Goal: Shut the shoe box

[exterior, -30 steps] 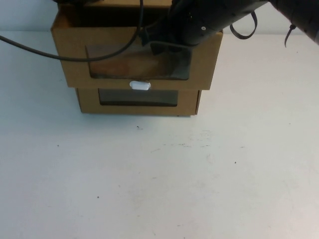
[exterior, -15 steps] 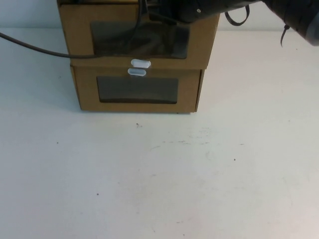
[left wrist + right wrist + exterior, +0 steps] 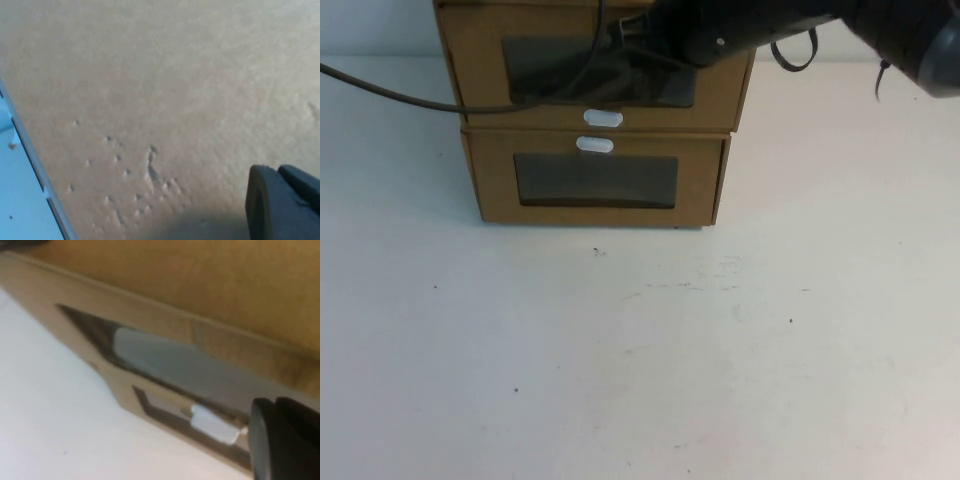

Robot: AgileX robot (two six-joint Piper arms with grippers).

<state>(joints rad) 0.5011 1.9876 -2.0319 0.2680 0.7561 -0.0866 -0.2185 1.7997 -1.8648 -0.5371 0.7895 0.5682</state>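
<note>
The brown cardboard shoe box (image 3: pixel 595 190) stands at the far middle of the table. Its front has a dark window and a white tab (image 3: pixel 594 145). A second cardboard box (image 3: pixel 480 70), with its own window and white tab (image 3: pixel 603 118), sits stacked on the first, and the two tabs nearly meet. My right gripper (image 3: pixel 632 35) reaches from the right over the box top, at the upper box's front. In the right wrist view one finger (image 3: pixel 280 440) shows beside a white tab (image 3: pixel 212 425). My left gripper's finger (image 3: pixel 272 205) sits close against bare cardboard (image 3: pixel 175 90).
A black cable (image 3: pixel 400 95) runs from the left edge up over the box. The white table (image 3: pixel 640 350) spreads in front of the box, with a few small dark specks. The right arm's dark body (image 3: pixel 880 25) fills the top right corner.
The upper box's front slid from pulled out toward me to nearly flush above the lower box's front. Its white tab moved back to just above the lower box's tab. The right arm moved back with it.
</note>
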